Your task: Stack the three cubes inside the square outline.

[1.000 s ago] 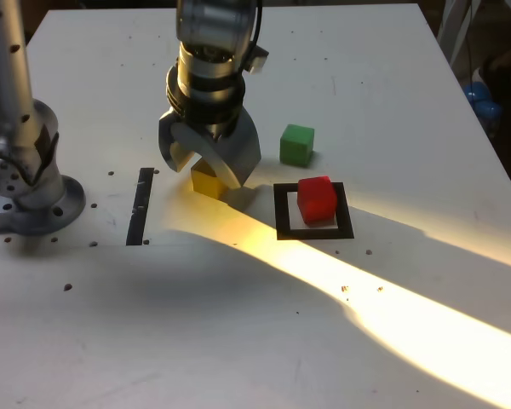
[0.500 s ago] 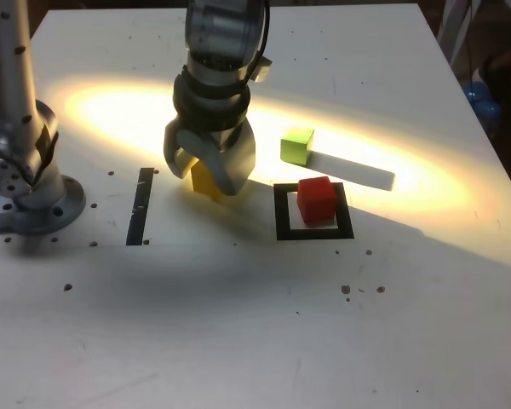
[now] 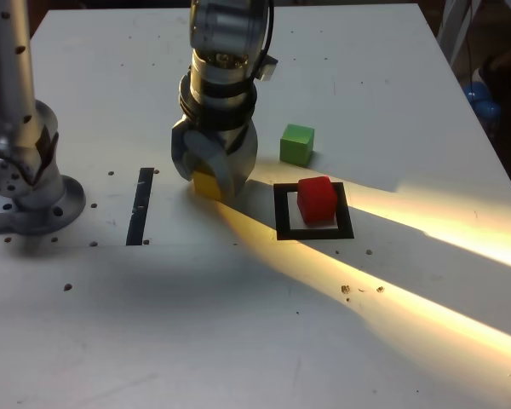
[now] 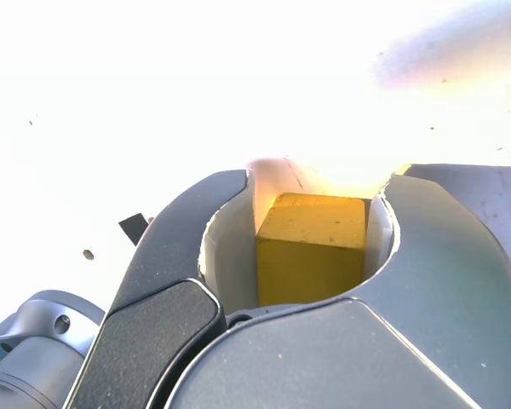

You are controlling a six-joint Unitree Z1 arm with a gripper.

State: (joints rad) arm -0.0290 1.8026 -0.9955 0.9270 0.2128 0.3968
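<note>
Now, taking the exterior view from its left to its right, with the square outline as the landmark:

Arm base (image 3: 25,183): grey metal, bolted to the white bench (image 3: 238,341), well apart from the square outline, toward the exterior view's left.

Tape strip (image 3: 140,205): straight and black, flat on the bench, between the arm base and the square outline.

Pincer (image 3: 213,175): pointing down at the bench, near the square outline on the exterior view's left side. Its dark curved jaws are clenched on the yellow cube; the wrist view (image 4: 311,230) shows a jaw against each side face.

Yellow cube (image 3: 207,183): between the jaws, outside the square outline and just beside its left edge in the exterior view. Only its lower part shows there; the wrist view (image 4: 311,247) shows its top and one face. Whether it rests on the bench or is just clear of it, I cannot tell.

Green cube (image 3: 296,144): alone on the bench, just behind the square outline, untouched by anything.

Square outline (image 3: 282,213): thick black tape around a white centre.

Red cube (image 3: 317,199): inside the square outline, on the white centre, with nothing on top of it.

Light: a bright band crosses the bench from the pincer past the square outline's front to the exterior view's right.
</note>
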